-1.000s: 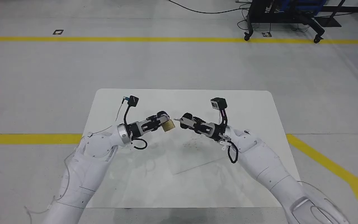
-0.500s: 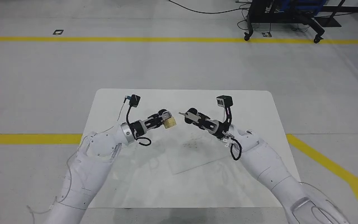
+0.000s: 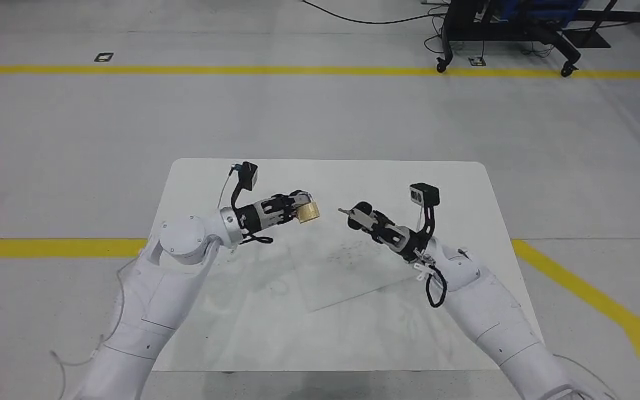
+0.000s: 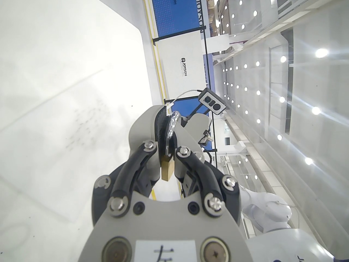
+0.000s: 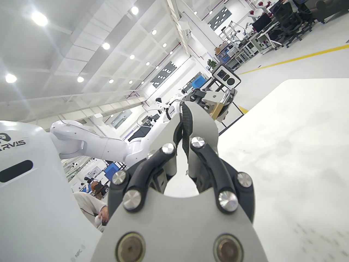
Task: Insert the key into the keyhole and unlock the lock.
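Brass and small, the lock (image 3: 309, 211) is clamped in my left claw (image 3: 297, 208), lifted off the white desk (image 3: 450, 190) over its middle part. From my left wrist, its yellow body sticks out free of the two fingers (image 4: 141, 132), which press in on its silvery shackle from both sides. My right claw (image 3: 357, 213) is closed narrow on the key (image 3: 346, 211), whose thin silvery blade pokes out past the fingertips and points across at the lock. The two claws face each other, near but apart, and a gap separates the key's tip from the lock.
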Available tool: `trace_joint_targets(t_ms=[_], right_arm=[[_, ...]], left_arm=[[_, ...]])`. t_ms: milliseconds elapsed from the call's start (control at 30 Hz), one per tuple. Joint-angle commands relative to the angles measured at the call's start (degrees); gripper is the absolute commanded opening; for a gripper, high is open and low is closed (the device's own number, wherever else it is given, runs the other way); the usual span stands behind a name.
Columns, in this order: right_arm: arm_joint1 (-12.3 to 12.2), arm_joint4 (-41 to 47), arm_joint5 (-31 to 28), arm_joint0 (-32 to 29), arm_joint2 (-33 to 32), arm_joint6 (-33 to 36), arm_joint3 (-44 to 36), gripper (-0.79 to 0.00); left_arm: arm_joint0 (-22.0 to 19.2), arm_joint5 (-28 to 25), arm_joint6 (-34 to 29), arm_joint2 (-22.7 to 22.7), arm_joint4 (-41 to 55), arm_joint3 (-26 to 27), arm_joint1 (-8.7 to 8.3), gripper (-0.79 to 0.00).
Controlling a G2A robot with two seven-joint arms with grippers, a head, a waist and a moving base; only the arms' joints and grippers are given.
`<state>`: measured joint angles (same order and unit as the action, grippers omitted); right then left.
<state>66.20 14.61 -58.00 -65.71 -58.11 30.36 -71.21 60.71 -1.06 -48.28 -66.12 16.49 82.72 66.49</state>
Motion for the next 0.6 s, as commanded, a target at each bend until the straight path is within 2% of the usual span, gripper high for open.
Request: trace_joint_targets(t_ms=[0, 67, 167, 267, 433, 467, 567], right_arm=[[0.0, 0.0, 0.0, 0.0, 0.0, 0.0, 0.0, -0.785], [0.1, -2.1, 1.7, 0.0, 0.0, -0.5, -0.7, -0.785], [0.0, -6.2, 0.0, -0.4, -1.1, -2.0, -2.0, -0.785], [-0.7, -12.4, 0.0, -1.3, -4.3, -1.4, -7.1, -0.785], [-2.6, -34.6, 0.0, -6.3, -12.9, -2.1, -21.9, -0.785], [-2.9, -39.7, 0.0, -7.3, -14.3, -2.6, -24.8, -0.785], [-3.7, -57.3, 0.0, -10.0, -18.3, -4.3, -33.2, -0.785]], left_arm=[[0.6, 2.7, 1.3, 0.5, 0.9, -0.2, 0.14, -0.785], [0.5, 7.3, 0.4, 1.7, 3.8, -0.2, 0.46, -0.785], [-1.3, 18.9, -4.3, 2.9, 11.1, -2.0, 0.89, -0.785], [-3.8, 27.3, -5.8, 4.4, 11.0, -3.3, 0.98, -0.785], [-7.9, 34.3, -7.2, 6.7, 11.5, -5.4, 1.4, -0.785], [-8.7, 36.5, -7.8, 7.3, 12.5, -6.3, 1.59, -0.785], [-11.4, 38.7, -8.2, 9.0, 14.5, -8.4, 2.29, -0.785]])
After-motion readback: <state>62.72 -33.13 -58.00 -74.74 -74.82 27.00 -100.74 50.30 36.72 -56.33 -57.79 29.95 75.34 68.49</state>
